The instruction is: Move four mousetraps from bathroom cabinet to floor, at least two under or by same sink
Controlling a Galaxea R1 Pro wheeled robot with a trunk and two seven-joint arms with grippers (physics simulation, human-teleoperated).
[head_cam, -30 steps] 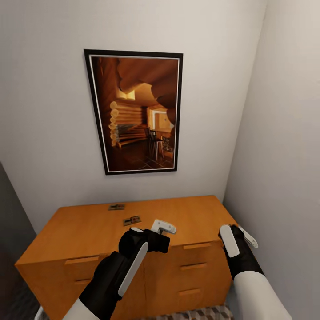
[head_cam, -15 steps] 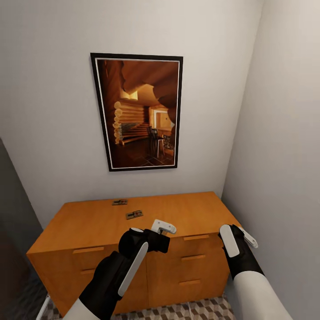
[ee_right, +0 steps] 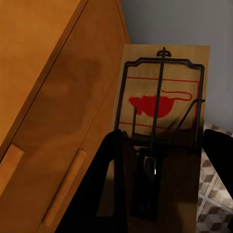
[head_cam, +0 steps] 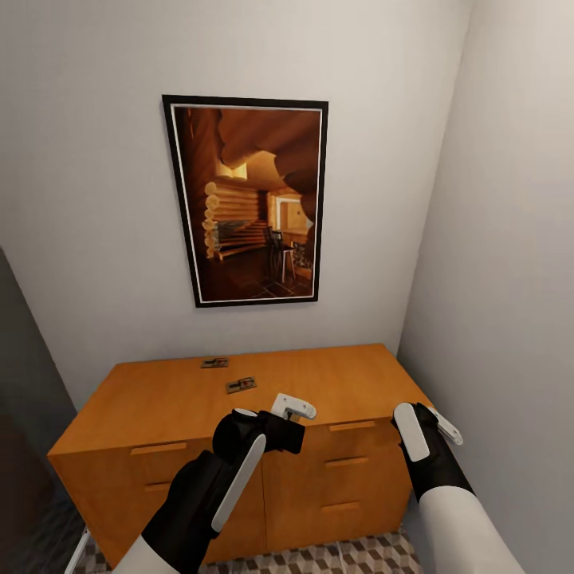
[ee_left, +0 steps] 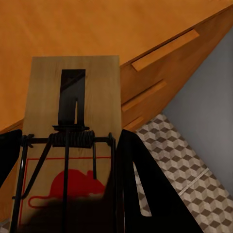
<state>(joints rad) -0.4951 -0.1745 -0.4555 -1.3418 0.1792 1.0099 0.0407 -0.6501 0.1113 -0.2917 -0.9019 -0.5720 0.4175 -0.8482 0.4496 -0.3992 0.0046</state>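
Note:
Two mousetraps lie on the top of the orange-brown cabinet (head_cam: 159, 399): one (head_cam: 214, 363) near the back wall, another (head_cam: 240, 385) a little closer to me. My left gripper (head_cam: 285, 416) hovers over the cabinet's front edge, shut on a third mousetrap (ee_left: 73, 121), a tan board with a wire spring and a red mouse print. My right gripper (head_cam: 434, 424) hangs off the cabinet's right front corner, shut on a mousetrap (ee_right: 160, 107) of the same look. A strip of cube-patterned bathroom floor (head_cam: 335, 558) lies below the drawers.
A framed picture (head_cam: 247, 203) hangs on the wall above the cabinet. A grey wall (head_cam: 510, 279) closes in tightly on the right of the cabinet. A dark panel (head_cam: 16, 414) stands at the left edge. Patterned floor tiles (ee_left: 184, 160) spread beside the drawer fronts.
A second ago the camera drew back a little, so the cabinet sits farther off and more floor shows. Over the last half second nothing has moved; both grippers keep their traps.

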